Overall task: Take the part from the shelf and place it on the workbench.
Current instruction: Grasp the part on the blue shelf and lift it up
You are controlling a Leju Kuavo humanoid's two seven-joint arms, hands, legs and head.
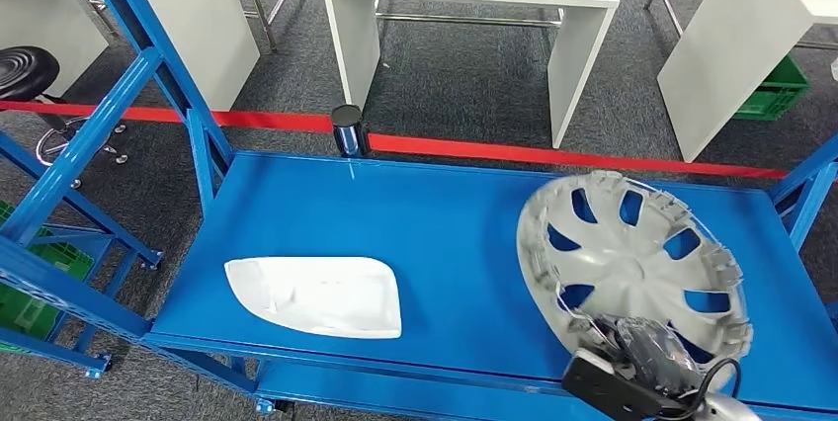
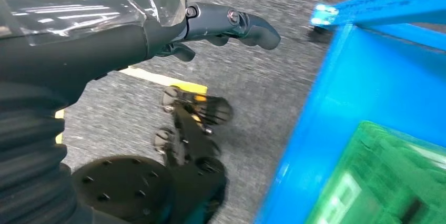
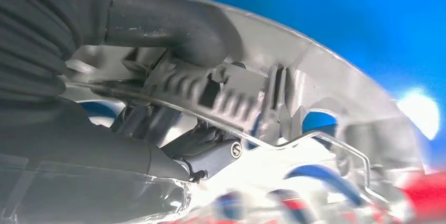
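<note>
- Right robot hand (image 1: pixel 640 354) grips the near rim of the round, grey plastic wheel cover (image 1: pixel 632 261), tilted on the glossy blue shelf (image 1: pixel 415 213).
- Left robot hand (image 2: pixel 210 29) holds nothing, fingers loosely apart.
- Smooth white shell (image 1: pixel 316 294) lies left.

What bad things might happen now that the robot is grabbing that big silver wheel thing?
The right hand grips the silver wheel cover only at its near rim, so the cover might tip or slip out when lifted. The cover is wide and leans up off the blue shelf; swinging it round could knock the blue post beside it. Its thin wire ring might bend if squeezed hard.
</note>
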